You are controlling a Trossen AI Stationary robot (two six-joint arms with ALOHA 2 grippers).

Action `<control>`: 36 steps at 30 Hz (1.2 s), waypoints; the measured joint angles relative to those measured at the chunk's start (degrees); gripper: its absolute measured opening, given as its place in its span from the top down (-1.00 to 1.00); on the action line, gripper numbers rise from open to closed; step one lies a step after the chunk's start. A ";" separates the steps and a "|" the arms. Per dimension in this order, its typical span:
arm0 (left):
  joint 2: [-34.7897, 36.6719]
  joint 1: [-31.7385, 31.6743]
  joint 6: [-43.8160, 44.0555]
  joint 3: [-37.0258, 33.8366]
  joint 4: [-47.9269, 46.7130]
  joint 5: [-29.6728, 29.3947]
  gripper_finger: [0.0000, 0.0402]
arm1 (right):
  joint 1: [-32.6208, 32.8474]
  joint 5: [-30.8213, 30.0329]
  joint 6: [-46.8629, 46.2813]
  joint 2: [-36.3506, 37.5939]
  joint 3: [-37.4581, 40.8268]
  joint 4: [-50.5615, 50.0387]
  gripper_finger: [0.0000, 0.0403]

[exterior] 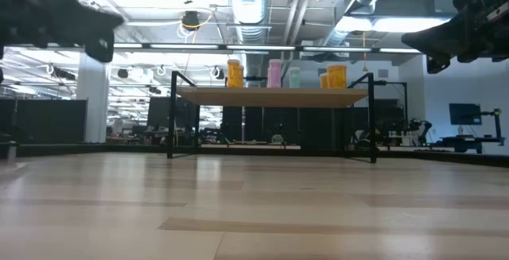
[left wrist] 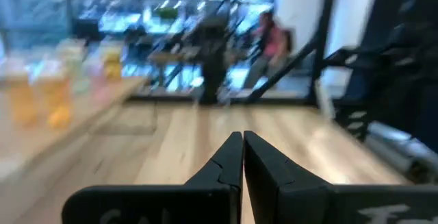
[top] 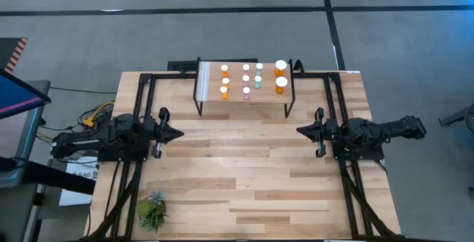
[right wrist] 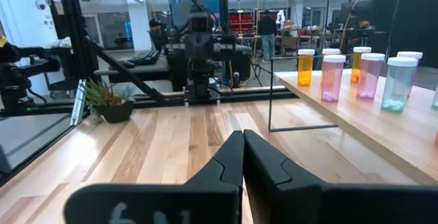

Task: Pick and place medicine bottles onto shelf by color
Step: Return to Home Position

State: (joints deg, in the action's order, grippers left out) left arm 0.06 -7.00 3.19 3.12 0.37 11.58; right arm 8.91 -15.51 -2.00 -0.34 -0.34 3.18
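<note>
1. Checking nearest you: left gripper and right gripper face each other across the table, fingers closed on nothing.
2. Beyond both fingertips, the shelf carries the medicine bottles, all upright in colour columns. You'll find neither arm clearly nearer.

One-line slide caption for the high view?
Pill bottles grouped by color on the shelf; left gripper and right gripper shut, empty, above the table.
</note>
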 joint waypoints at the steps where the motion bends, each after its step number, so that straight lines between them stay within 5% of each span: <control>1: -0.11 0.00 0.36 -0.82 0.24 -1.46 1.00 | -0.02 0.01 0.00 -0.02 0.00 0.00 0.86; 36: -1.28 -0.02 2.20 -2.21 1.56 -2.20 1.00 | -0.04 0.17 0.00 0.02 0.02 0.22 0.86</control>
State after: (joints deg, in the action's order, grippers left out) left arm -1.21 -7.03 5.39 0.91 1.93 9.39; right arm 8.86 -15.33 -2.00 -0.32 -0.32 3.40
